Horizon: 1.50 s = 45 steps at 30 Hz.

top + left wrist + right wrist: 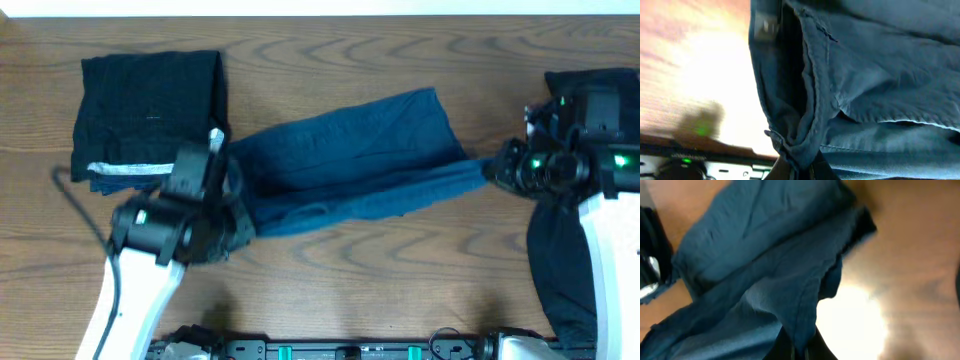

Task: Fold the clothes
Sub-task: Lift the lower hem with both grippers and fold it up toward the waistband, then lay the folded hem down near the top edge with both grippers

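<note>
Evidently the left gripper (238,215) and right gripper (490,172), jaws clenched, pinch opposite ends of the blue garment (350,160) (stretched flat for folding).

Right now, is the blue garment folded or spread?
Partly folded: the garment lies doubled lengthwise, one layer over another; left gripper and right gripper pinch its ends.

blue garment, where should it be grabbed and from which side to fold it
Grip the blue garment at its two short ends, coming in from the left and the right. It lies as one long band running side to side, so holding the ends should control the whole piece. The left gripper and right gripper each appear pinched on an end's edge.
</note>
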{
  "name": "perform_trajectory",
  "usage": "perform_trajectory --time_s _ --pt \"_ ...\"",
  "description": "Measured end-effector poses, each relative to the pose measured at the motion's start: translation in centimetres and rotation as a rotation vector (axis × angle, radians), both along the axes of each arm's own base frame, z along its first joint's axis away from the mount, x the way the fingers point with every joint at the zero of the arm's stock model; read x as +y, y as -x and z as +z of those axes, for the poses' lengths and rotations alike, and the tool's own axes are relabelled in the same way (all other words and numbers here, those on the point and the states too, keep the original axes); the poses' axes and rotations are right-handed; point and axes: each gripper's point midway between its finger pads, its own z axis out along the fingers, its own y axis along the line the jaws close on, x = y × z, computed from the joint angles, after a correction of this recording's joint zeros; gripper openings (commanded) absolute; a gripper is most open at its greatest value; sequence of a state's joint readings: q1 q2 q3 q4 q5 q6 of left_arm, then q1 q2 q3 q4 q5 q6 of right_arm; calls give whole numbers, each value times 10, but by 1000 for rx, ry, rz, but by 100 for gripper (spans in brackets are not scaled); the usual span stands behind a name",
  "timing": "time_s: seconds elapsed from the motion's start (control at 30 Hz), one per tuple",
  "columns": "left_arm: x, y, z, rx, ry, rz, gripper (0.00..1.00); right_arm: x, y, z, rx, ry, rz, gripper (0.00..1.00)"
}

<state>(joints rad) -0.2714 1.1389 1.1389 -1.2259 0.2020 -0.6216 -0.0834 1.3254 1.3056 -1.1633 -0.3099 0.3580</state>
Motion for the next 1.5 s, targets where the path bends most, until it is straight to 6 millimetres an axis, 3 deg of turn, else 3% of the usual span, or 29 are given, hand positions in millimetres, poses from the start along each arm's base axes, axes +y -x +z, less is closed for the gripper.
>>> perform_trajectory --time_s 0.3,0.6,0.8,0.97,1.13,1.4,1.5 --pt "2 -82 10 -106 -118 16 6 -2 -50 -10 -95 4 10 1" --pt "19 -109 -7 -105 -171 73 6 21 -86 -24 -155 17 83 1" --pt "22 -141 -11 -182 -174 107 6 26 -111 -48 -158 60 96 1" --pt "19 -156 -16 -212 -168 101 6 23 -130 -73 -152 90 91 1" --pt "16 -170 -34 -197 -175 94 6 22 -147 -94 -159 106 95 1" --pt "15 -192 -86 -135 -215 73 6 21 -166 -135 -140 114 96 2" --pt "14 -198 -98 -131 -224 64 6 21 -174 -144 -154 116 97 13"
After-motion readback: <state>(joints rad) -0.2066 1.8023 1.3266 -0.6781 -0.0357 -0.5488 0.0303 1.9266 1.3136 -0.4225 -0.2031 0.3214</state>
